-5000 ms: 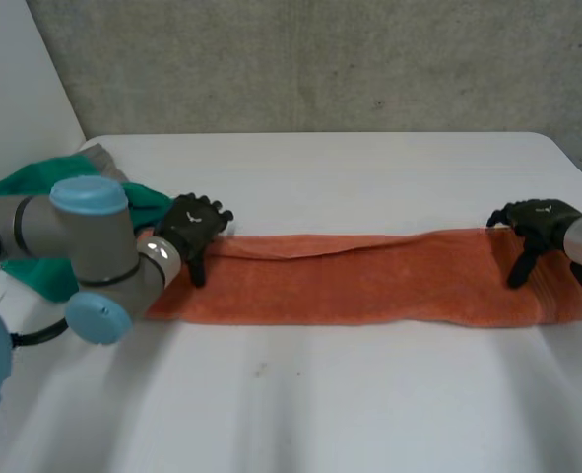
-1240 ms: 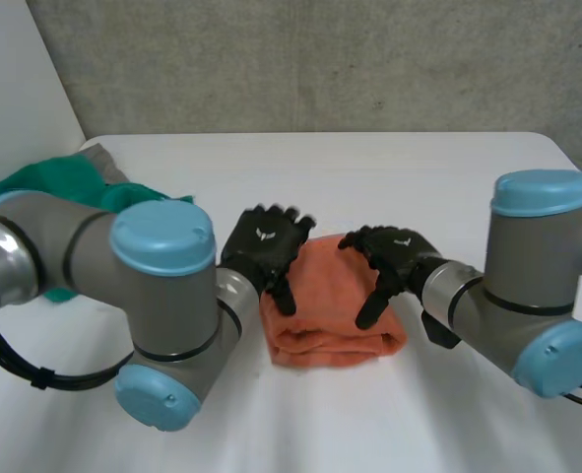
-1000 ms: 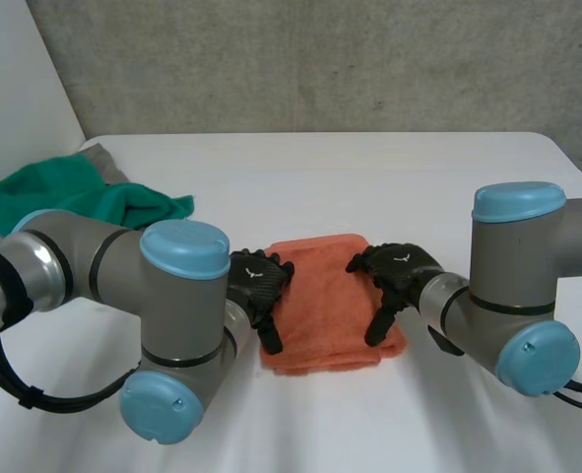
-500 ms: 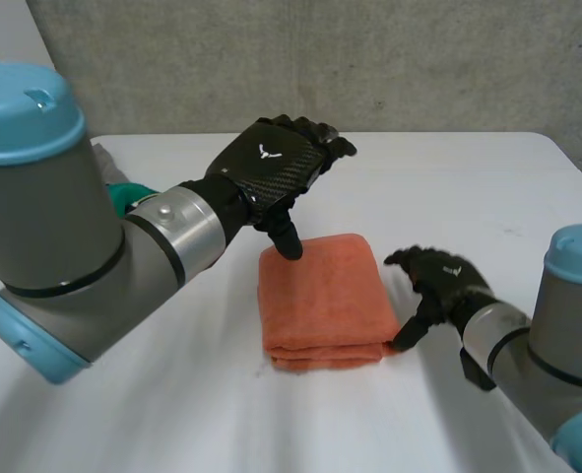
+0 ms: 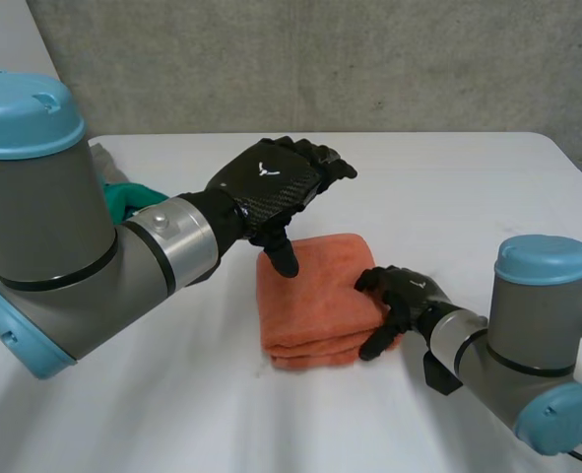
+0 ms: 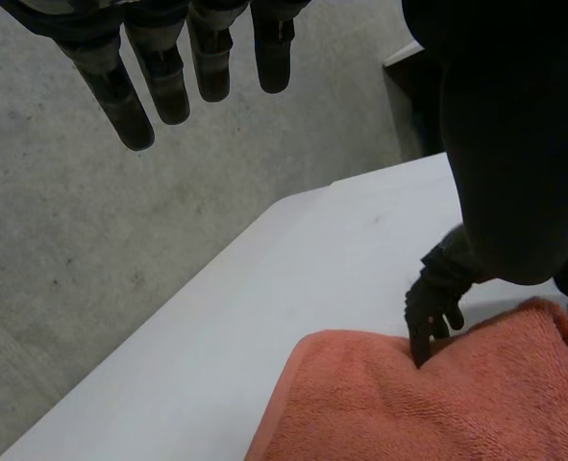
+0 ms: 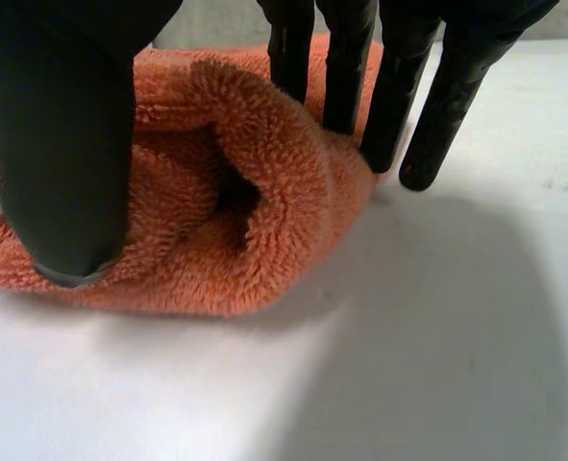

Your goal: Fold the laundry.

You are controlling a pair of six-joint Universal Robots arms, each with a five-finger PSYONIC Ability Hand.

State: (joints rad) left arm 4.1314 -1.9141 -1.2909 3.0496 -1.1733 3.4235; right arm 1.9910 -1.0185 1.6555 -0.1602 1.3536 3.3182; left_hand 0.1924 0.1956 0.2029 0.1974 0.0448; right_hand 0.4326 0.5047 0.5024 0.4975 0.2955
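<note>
Orange towel (image 5: 315, 291): a long strip five seconds ago, now a compact stacked square on white table (image 5: 448, 187), under the left fingertips and against the right ones. Folding of this piece judged essentially done, with only squaring left

Left hand (image 5: 271, 182): lifted off the towel; hovering above its rear corner, fingers (image 6: 168, 67) straight and slightly spread, thumb pointing down, holding nothing

Right hand (image 5: 399, 301): moved in from beside the towel half a second ago; fingers (image 7: 336, 67) straight and close together, tips against the side edge, thumb pressed onto the near fold; corner bracketed, not gripped

Green cloth (image 5: 133, 194): heaped behind the left arm, well apart from both hands; probably next
</note>
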